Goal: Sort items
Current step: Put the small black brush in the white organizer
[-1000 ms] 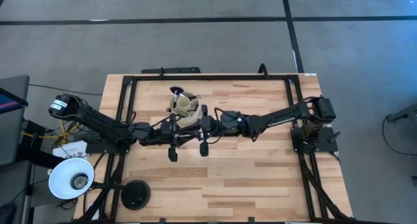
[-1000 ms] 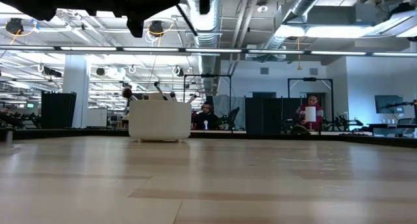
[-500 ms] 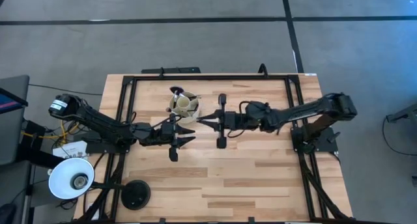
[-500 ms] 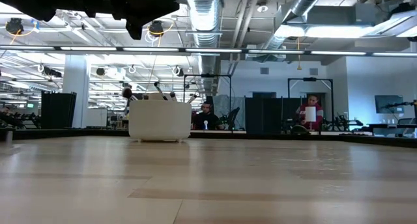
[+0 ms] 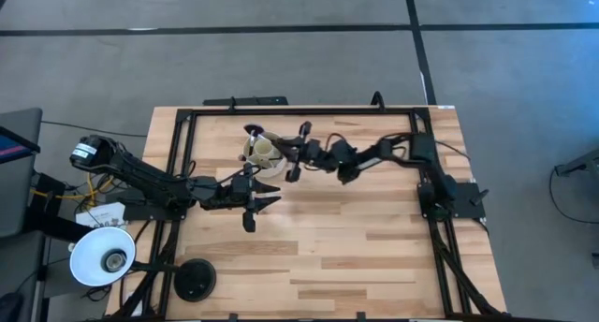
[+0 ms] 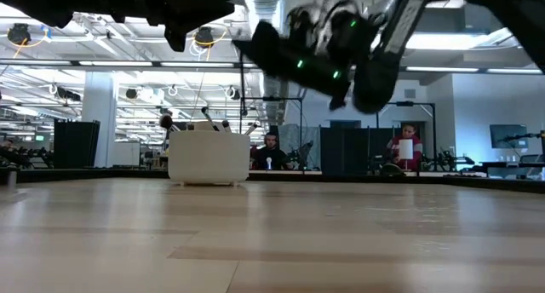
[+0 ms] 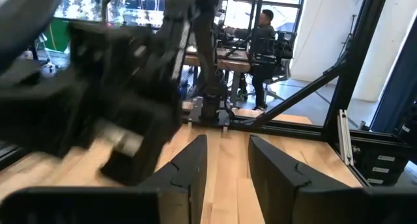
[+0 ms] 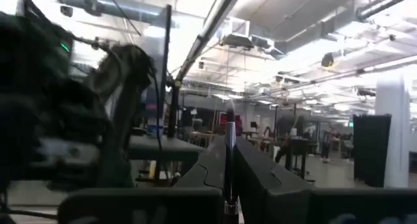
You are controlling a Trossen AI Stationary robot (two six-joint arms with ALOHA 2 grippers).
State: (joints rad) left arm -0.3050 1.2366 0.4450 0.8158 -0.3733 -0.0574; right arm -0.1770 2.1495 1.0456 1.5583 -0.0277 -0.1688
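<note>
A round cream divided cup (image 5: 264,153) stands toward the far side of the wooden table (image 5: 356,247), left of centre, with makeup brushes (image 6: 209,119) standing upright in it. From table height, several thin dark handles and one fluffy dark-headed brush (image 6: 166,121) poke above the cup's pale wall (image 6: 209,159); from overhead, the fluffy head (image 5: 253,131) leans out over the far rim. Which compartment each brush occupies cannot be told.

The right gripper (image 5: 288,153) hangs above the table just beside the cup's right edge, its arm reaching in from the right. Its wrist camera shows the two dark fingers (image 8: 210,168) closed to a narrow slot around a single thin brush (image 8: 229,152) with a silvery ferrule, held upright between them. In the low view the same arm (image 6: 332,46) is raised well clear of the tabletop.

The left gripper (image 5: 265,198) sits just in front of the cup, apart from it, its fingers (image 7: 189,168) parted with bare table showing between them and nothing held.

A white lamp (image 5: 101,256) and a black round base (image 5: 195,280) stand at the table's near-left corner. People sit at desks in the room beyond.
</note>
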